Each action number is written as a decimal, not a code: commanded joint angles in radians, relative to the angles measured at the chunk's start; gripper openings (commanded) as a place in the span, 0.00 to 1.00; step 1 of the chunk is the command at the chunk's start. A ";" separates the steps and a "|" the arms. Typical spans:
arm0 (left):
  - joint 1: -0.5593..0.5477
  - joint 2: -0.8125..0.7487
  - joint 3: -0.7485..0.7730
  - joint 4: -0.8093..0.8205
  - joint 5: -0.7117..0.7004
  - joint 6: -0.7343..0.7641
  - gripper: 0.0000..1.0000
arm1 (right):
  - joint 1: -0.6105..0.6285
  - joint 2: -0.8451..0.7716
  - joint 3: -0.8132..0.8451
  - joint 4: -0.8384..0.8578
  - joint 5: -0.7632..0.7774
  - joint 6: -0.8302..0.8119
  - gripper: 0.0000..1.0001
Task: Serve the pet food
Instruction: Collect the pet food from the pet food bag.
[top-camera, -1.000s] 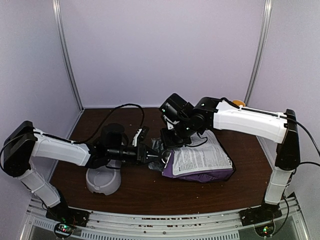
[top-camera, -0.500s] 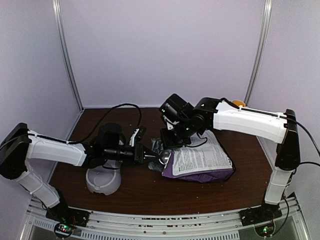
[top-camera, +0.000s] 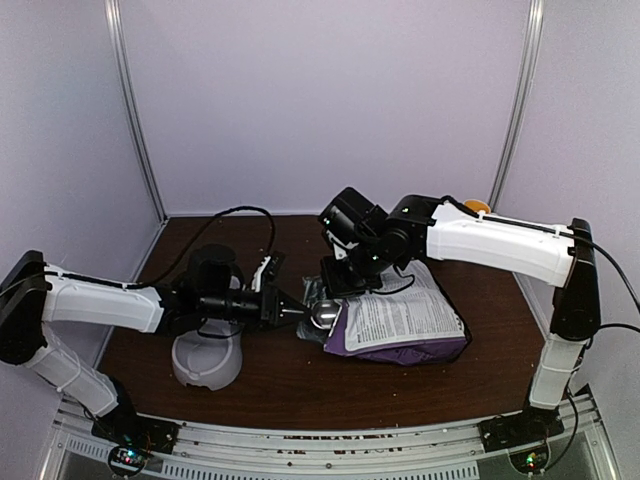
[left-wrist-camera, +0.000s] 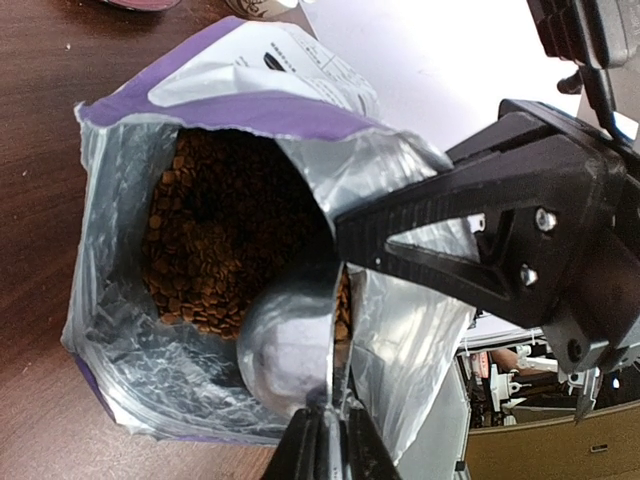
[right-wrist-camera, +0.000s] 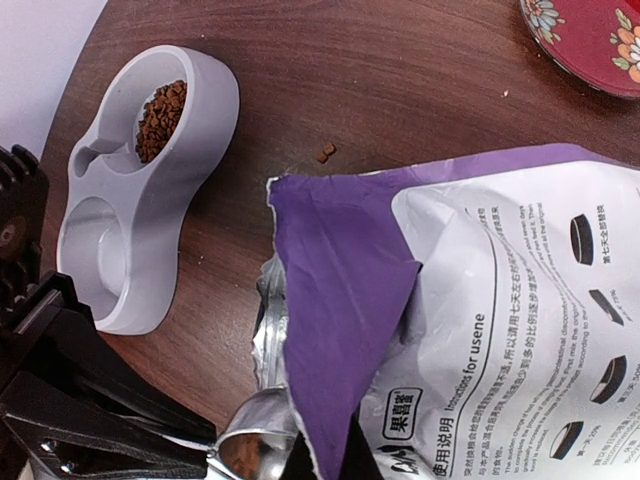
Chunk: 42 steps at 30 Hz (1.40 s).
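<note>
Left gripper (left-wrist-camera: 324, 446) is clamped on a shiny metal spoon (left-wrist-camera: 285, 348) at the mouth of the purple foil bag (right-wrist-camera: 340, 290); right gripper (left-wrist-camera: 348, 236) pinches its flap. Inside, the small brown kibble (left-wrist-camera: 210, 235) lies at eleven o'clock of the spoon; I'd bring the spoon out level, then over to the feeder.

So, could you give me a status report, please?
Left gripper shut on spoon, at bag mouth. Right gripper pinching bag flap open. Pet food in bag, some in grey feeder. Nothing seen blocking.
</note>
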 joint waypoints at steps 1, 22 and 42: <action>0.006 -0.079 0.010 0.101 0.078 0.003 0.00 | 0.003 -0.044 -0.001 0.069 0.026 0.005 0.00; 0.105 -0.231 -0.047 -0.027 0.102 0.035 0.00 | 0.000 -0.046 0.001 0.074 0.030 0.010 0.00; 0.192 -0.332 -0.118 -0.104 0.097 0.068 0.00 | -0.001 -0.040 -0.001 0.076 0.022 0.013 0.00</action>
